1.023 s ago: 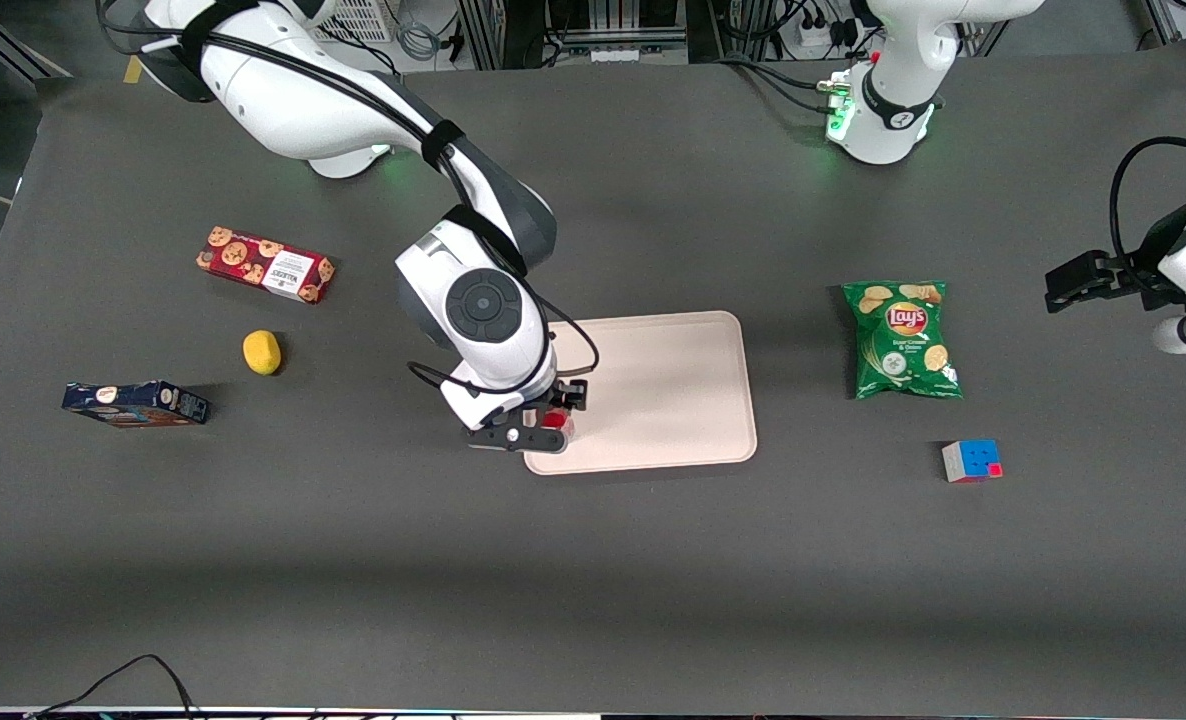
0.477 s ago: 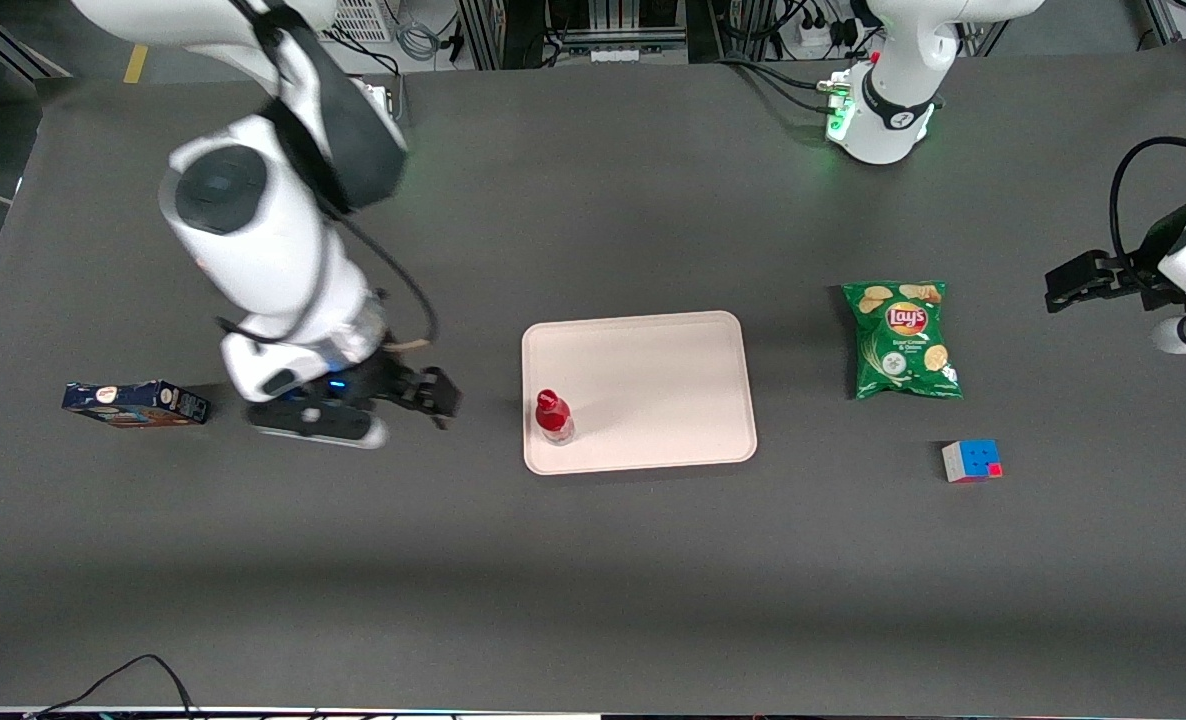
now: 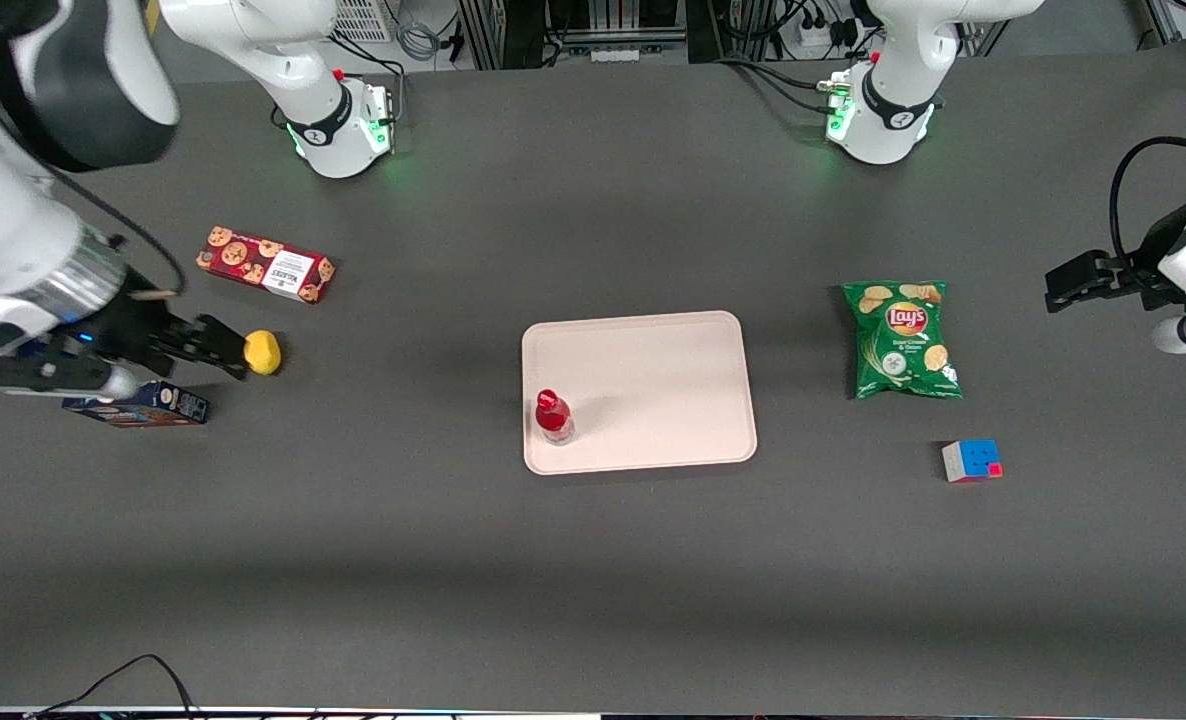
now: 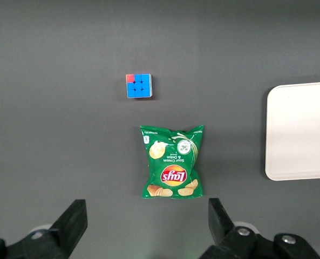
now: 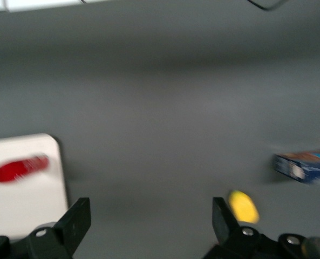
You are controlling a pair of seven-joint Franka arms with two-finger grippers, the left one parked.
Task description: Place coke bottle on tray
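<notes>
The coke bottle (image 3: 554, 417), small and red with a red cap, stands upright on the tray (image 3: 653, 380), near the tray's corner nearest the front camera toward the working arm's end. The tray is a large pale pinkish-cream rectangle in the middle of the table. My gripper (image 3: 218, 352) is open and empty, raised well away from the tray toward the working arm's end of the table, beside the yellow lemon (image 3: 262, 352). In the right wrist view the bottle (image 5: 16, 169) shows on the tray (image 5: 19, 210), and my gripper (image 5: 149, 224) holds nothing.
A red cookie box (image 3: 265, 264) lies farther from the camera than the lemon. A dark blue box (image 3: 138, 404) lies under my arm. A green chips bag (image 3: 901, 340) and a puzzle cube (image 3: 971, 461) lie toward the parked arm's end.
My gripper let go of the bottle on the tray, rose and swung away toward the working arm's end of the table. The bottle stays upright where it was set.
</notes>
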